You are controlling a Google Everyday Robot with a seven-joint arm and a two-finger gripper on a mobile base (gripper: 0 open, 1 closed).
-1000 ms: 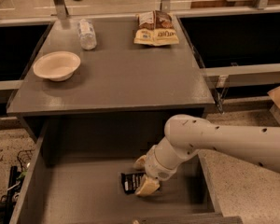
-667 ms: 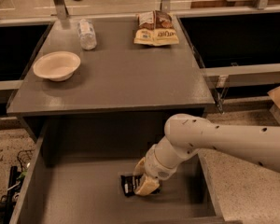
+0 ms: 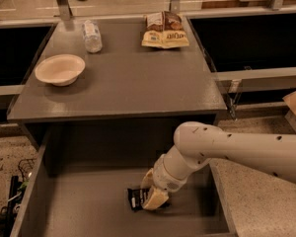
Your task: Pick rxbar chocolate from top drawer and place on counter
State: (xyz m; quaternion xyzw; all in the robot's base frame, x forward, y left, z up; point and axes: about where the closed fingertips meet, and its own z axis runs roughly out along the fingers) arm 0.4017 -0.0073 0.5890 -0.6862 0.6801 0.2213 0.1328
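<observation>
The white arm (image 3: 237, 149) comes in from the right edge and bends down over the right wall of the open top drawer (image 3: 79, 206). It covers the right part of the drawer floor and is the only thing standing over the bar. The gripper (image 3: 152, 194) is low in the drawer, near the middle of the floor and a little towards the front edge, right at the rxbar chocolate (image 3: 137, 198). The bar lies flat and slightly tilted, its right end under the gripper. The gripper has just closed on it.

On the counter (image 3: 123, 83) above, a tan-and-brown snack bag (image 3: 165, 31) lies at the back edge, towards the right corner. A pale bowl (image 3: 59, 69) sits by the left edge. A clear plastic bottle (image 3: 92, 35) lies near the back left corner.

The counter is matte dark grey with a thick front edge, and the drawer projects below that edge. Black recessed bins flank it on the left (image 3: 15, 48) and right (image 3: 246, 38). Speckled flooring (image 3: 256, 196) shows to the right of the drawer, and dark cables (image 3: 19, 181) lie to the left.

Since a second ago almost nothing has shifted: arm, gripper and bar keep the same places, and the counter items are unmoved.
</observation>
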